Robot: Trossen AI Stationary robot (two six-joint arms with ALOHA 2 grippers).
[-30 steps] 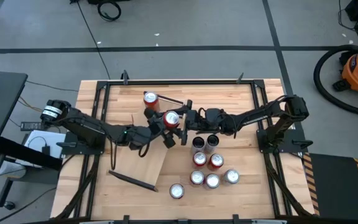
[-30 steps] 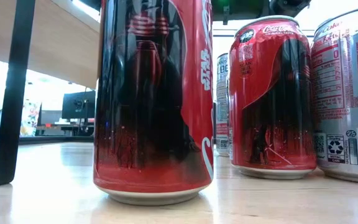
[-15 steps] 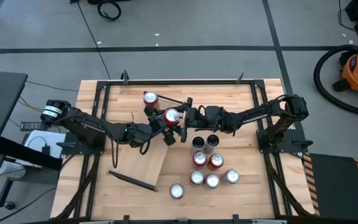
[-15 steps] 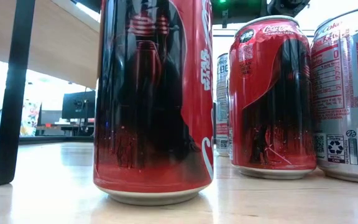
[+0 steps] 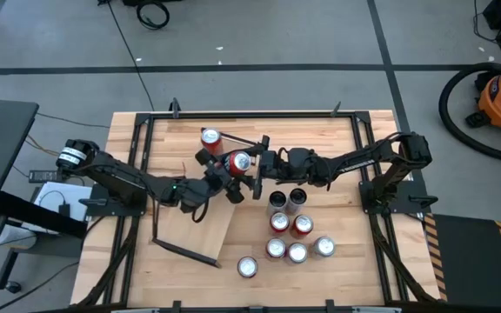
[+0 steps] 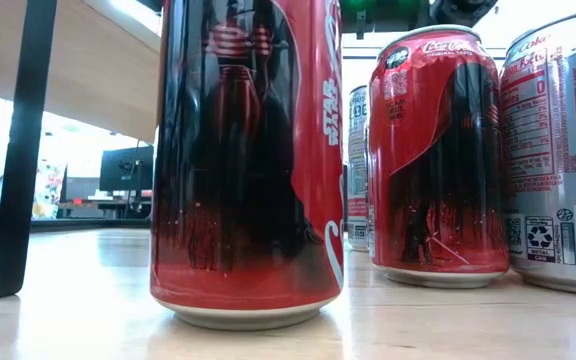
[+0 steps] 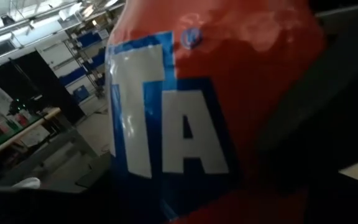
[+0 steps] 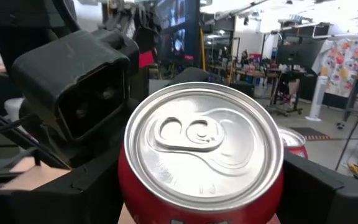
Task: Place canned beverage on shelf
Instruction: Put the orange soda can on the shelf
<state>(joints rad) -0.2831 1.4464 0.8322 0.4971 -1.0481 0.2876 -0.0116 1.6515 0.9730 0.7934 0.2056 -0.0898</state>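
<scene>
Near the table's middle, toward its far edge, both grippers, left (image 5: 224, 174) and right (image 5: 255, 165), clasp one can (image 5: 239, 162) over the shelf (image 5: 194, 228), so next one claw must release it.

Can (image 7: 216, 106) between the left jaws: fills the left wrist view; top and base cut off, label lettering only partly readable (blurred).
Can body below the right jaws: lower part cut off in the right wrist view.
Shelf (image 5: 200, 224): middle hidden under the left arm.
Low-view front can (image 6: 248, 160): top cut off.
</scene>
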